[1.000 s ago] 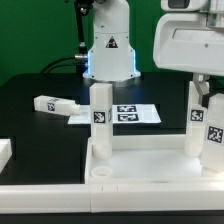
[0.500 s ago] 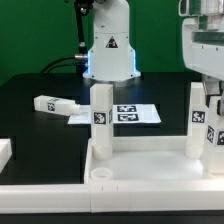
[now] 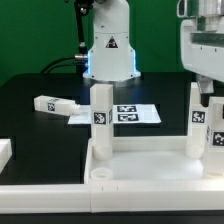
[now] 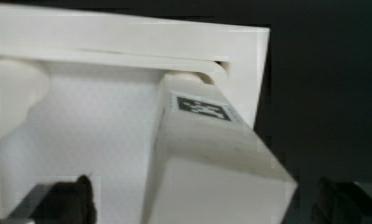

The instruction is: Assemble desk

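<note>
We see the end effector [image 4: 209,200] opening, still around the upright leg [image 4: 218,150] in a tabletop [image 3: 150,165] corner; leg looks seated, regrasp it next.

I am counting one tabletop [image 3: 150,165], four legs [image 3: 100,100], three of them standing upright in it and one lying on the counter [image 3: 40,130], plus one marker board [image 3: 140,112] and one white block [image 3: 4,152].
</note>
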{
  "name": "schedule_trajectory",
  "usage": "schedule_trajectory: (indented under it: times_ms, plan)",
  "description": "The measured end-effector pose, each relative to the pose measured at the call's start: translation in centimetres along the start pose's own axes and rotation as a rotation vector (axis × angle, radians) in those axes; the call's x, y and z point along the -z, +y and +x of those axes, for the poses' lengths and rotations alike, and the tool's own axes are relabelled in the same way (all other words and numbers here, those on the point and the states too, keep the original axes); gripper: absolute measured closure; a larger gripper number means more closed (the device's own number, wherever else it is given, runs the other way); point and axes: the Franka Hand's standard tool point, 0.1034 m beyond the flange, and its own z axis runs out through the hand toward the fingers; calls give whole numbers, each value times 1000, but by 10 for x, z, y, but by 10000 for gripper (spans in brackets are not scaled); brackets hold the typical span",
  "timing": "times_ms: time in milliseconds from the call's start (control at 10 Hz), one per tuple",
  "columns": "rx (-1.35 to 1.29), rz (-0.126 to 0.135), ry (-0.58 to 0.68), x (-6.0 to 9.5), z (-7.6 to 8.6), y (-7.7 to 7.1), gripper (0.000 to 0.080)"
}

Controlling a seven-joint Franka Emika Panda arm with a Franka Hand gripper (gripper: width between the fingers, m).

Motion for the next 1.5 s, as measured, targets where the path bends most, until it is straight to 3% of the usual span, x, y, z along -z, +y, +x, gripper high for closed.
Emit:
schedule_trajectory:
  times_ms: [200,600,800,900,1100,1200,1300,1400,1500]
  plan:
    - [323,-3,-3,-2,-6,0,157]
    - [665,-3,8,-1,-3,0,150]
    - [1083,5,15,-1,-5,-3,150]
    - [1132,-1,20,0,-13,-2,150]
    - [1096,-3,21,-1,-10,-2,177]
    - [1087,-3,21,-1,-10,-2,354]
    - [1015,-3,20,-1,-9,-1,354]
    - [892,-4,23,-1,-7,-1,511]
    - [772,-4,25,-1,-7,-1,511]
